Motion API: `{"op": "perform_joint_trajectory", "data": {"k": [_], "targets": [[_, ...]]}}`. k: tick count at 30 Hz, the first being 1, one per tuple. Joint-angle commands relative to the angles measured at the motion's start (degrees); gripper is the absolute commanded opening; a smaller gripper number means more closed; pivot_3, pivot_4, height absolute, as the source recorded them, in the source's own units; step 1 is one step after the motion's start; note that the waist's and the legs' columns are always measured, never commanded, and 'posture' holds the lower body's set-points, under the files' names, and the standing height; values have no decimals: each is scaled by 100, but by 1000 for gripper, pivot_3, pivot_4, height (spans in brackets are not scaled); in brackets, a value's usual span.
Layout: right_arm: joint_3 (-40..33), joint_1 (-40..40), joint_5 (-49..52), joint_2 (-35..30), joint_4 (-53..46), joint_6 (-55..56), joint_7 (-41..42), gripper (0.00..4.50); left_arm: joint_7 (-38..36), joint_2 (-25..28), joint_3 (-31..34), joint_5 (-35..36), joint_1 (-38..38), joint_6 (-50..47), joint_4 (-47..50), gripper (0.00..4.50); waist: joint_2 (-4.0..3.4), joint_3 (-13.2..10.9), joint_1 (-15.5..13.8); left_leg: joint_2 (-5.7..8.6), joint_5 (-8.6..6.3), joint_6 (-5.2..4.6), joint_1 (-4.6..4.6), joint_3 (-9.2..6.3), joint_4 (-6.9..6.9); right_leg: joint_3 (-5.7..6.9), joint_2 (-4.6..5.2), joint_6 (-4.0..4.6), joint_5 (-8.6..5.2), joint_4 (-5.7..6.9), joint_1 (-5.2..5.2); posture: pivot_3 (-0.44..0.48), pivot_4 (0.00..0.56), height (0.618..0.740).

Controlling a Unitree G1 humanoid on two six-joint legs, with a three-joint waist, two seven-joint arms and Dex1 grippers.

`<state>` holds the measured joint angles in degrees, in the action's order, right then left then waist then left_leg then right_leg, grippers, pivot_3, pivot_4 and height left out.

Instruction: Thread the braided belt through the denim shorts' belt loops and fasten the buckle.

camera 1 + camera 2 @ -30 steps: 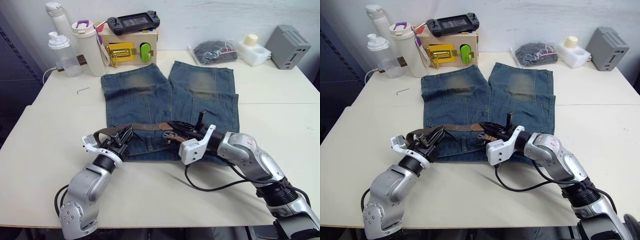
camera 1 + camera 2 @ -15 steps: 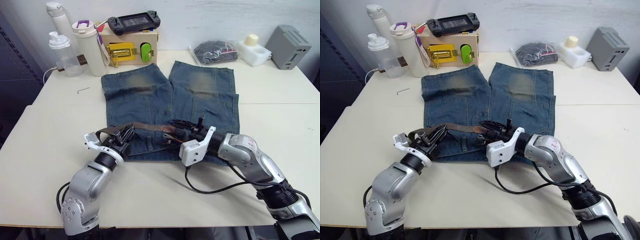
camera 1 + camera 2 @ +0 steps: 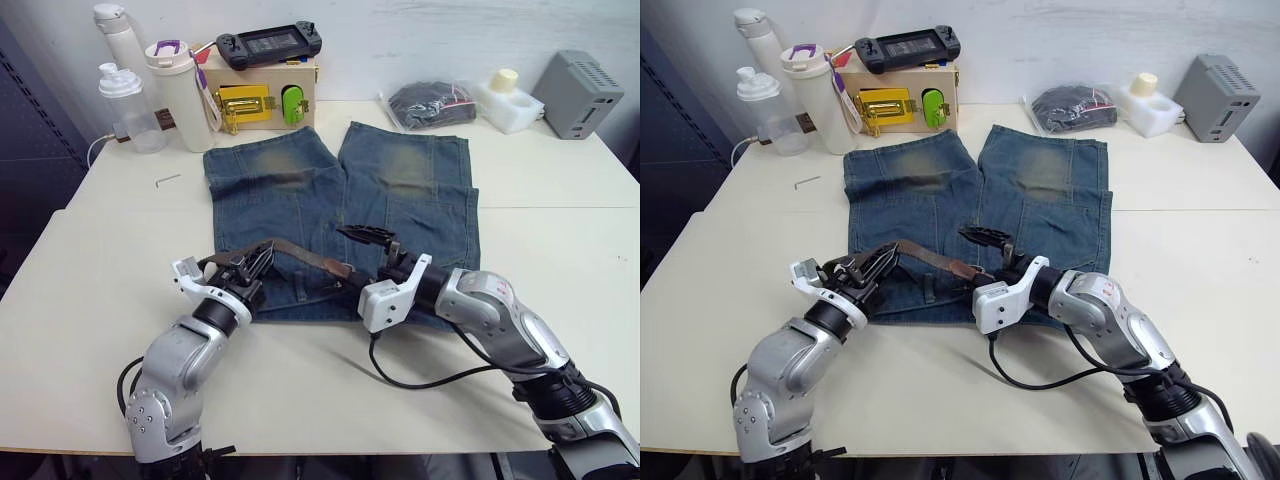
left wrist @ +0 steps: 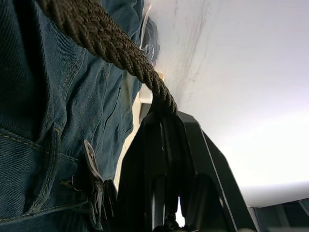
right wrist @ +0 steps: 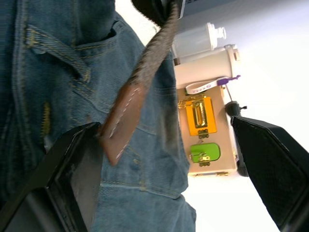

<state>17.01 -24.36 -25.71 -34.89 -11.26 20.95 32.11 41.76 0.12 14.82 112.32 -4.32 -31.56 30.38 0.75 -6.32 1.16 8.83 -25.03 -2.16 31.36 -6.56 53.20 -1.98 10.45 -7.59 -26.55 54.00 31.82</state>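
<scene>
A: What sits nearest the camera?

B: The left gripper (image 3: 252,268), at the near left corner of the denim shorts (image 3: 400,190), with its fingers clenched on the braided belt (image 3: 300,256). In the left wrist view the woven strap runs straight into the closed black fingers (image 4: 159,159).

A: And the other arm?

B: The right gripper (image 3: 368,256) is just past the waistband, near the middle of the shorts. Its fingers are spread wide, one above the cloth and one low beside the belt's smooth brown leather tip (image 5: 123,118), and they grasp nothing.

A: Where does the belt lie?

B: It rises from the left gripper and slants across the waistband toward the right gripper, lifted off the denim along most of its run.

A: Farther back?

B: The two shorts legs lie flat on the white table (image 3: 100,250). Behind them stand a wooden box (image 3: 262,95) with a yellow latch, a white tumbler (image 3: 178,95) and a clear bottle (image 3: 125,110)
</scene>
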Motion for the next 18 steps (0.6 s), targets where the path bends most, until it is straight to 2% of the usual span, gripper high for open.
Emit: {"op": "perform_joint_trajectory", "data": {"k": [1,4,7,10,13,18], "targets": [[-265,174,940,-35,-423,-302,451,4461,-237,292,279,68,80,-46,120,0,0,0,4,0,0,0,0,1,0,0,0,0,0,0,0,0,150,645],[-500,383,1848,-188,-631,-824,945,4461,-591,589,765,68,401,-103,150,0,0,0,19,-4,-1,1,3,1,0,-1,-1,8,-4,-4,2,0,150,645],[-864,458,3008,-164,-880,-1929,1326,4461,-1176,1122,1197,68,1003,-457,3,0,-1,0,27,-8,-2,2,6,-2,-1,0,-2,15,-9,-9,4,0,150,645],[-1296,320,4156,-122,-1014,-3235,1506,4461,-1662,1437,1427,68,1405,-633,-177,0,-1,0,22,-10,-9,1,9,2,0,-2,-2,89,-49,-12,3,0,150,645],[-1509,224,4832,-218,-1099,-4041,1713,4461,-1846,1672,1380,68,1571,-758,-302,0,-2,-1,-72,-10,-11,-2,14,-1,10,-1,-3,99,-54,-26,-8,0,150,645],[-1706,89,5182,-400,-1001,-4492,1917,4461,-1875,1878,912,60,1380,-670,-309,0,-3,-1,-210,-10,-12,-8,16,1,13,-2,-2,102,-56,-55,-21,0,150,645]]}}
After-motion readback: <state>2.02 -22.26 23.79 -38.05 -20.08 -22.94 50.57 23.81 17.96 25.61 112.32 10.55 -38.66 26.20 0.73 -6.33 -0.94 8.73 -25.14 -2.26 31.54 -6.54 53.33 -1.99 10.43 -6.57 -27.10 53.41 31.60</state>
